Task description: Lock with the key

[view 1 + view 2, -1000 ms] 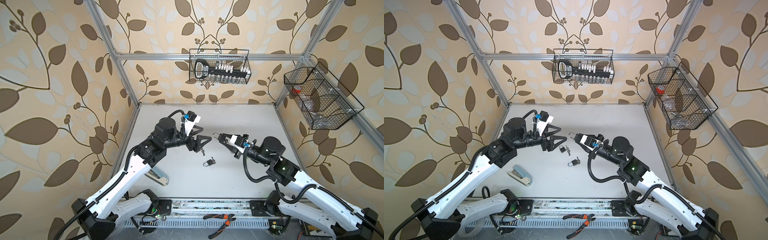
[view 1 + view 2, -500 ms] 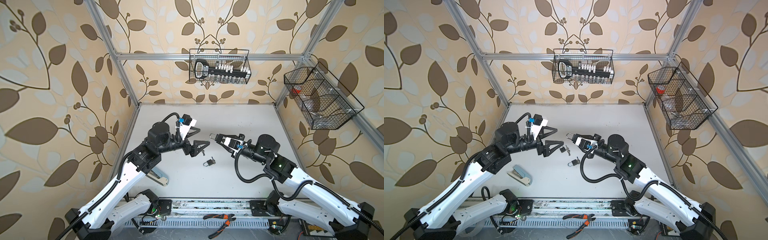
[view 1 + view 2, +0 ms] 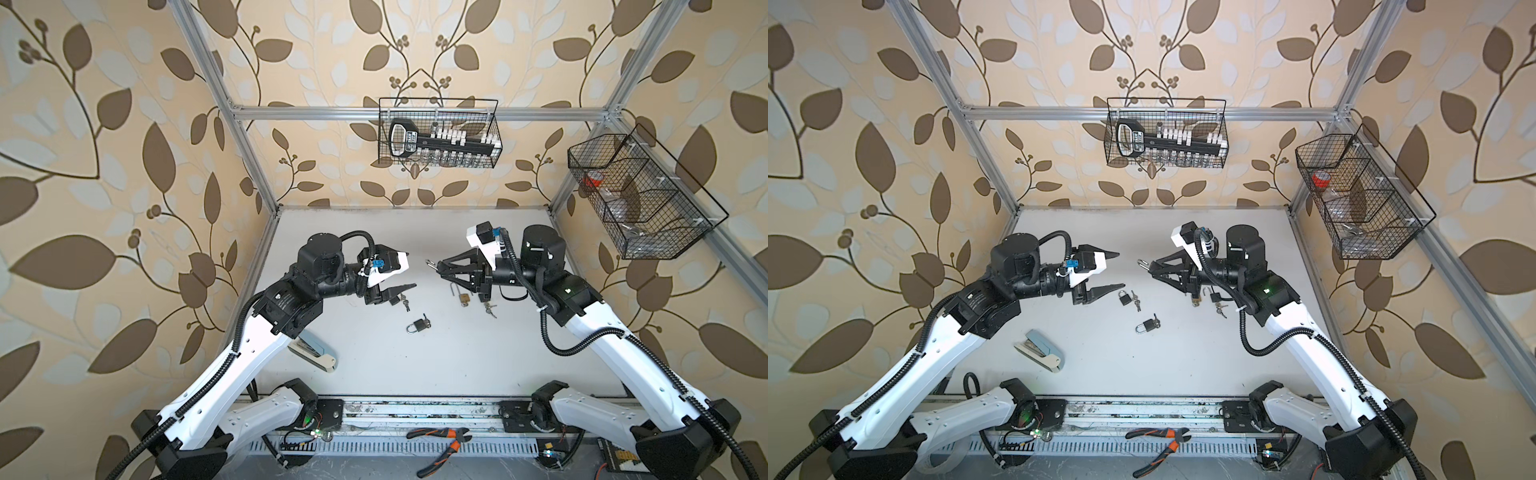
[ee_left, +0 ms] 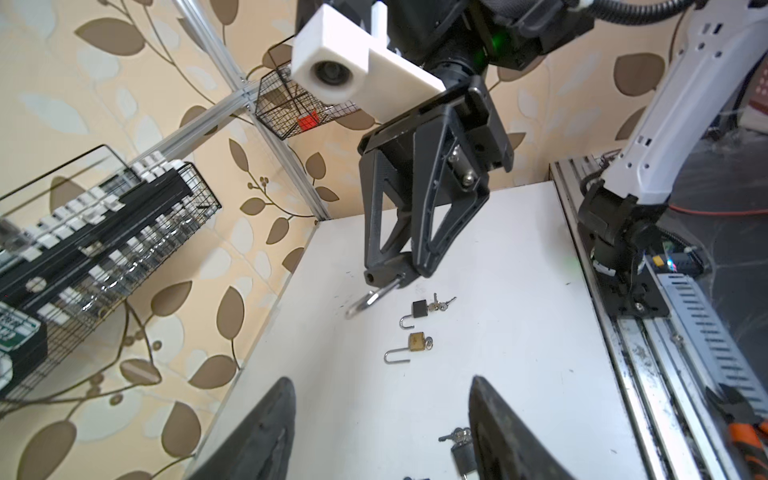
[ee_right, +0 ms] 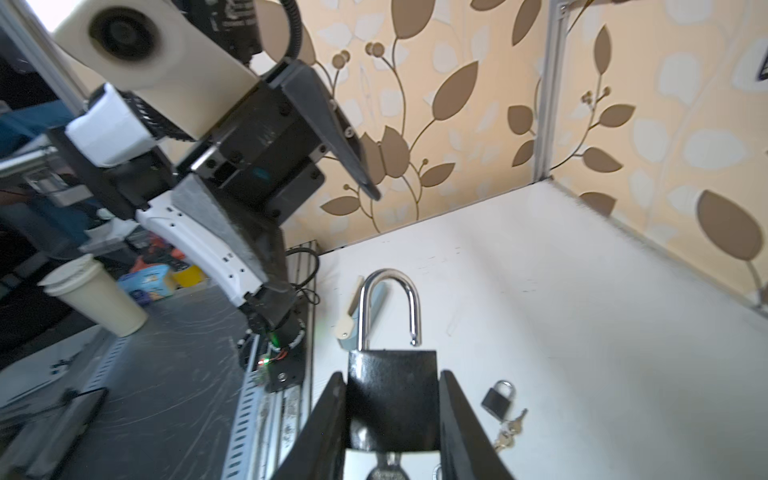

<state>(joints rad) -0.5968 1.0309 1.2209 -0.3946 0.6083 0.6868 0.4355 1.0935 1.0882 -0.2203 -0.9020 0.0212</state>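
Padlock in grip point(image 5: 392, 395): black body, pinched at its sides and held up off the table point(image 3: 1183, 365).
Shackle point(image 5: 364, 316): swung open, one leg free of the body, pointing toward the opposite arm.
Key point(image 5: 388, 463): its head shows under the held body, between the fingers; how far it sits in the lock cannot be told.
Right gripper point(image 3: 437, 271): clamped on the padlock in grip, raised over the right half of the table.
Left gripper point(image 3: 1121, 269): jaws apart with nothing between them, hovering above the table, facing the right gripper across a gap.
Near padlock point(image 3: 1123, 297): black, lying on the table just beside the left gripper's lower finger, small keys next to it.
Middle padlock point(image 3: 1146, 325): black, shackle looks shut, a key in its base; it lies between the arms, nearer the front rail.
Brass padlock point(image 4: 415, 341): shackle open, flat on the table below the right gripper.
Fourth padlock point(image 4: 419, 308): black, shackle open, keys attached, just beside the brass padlock.
Stapler point(image 3: 1040, 351): on the table by the left arm.
Pliers point(image 3: 1160, 444): in front of the rail, off the table.
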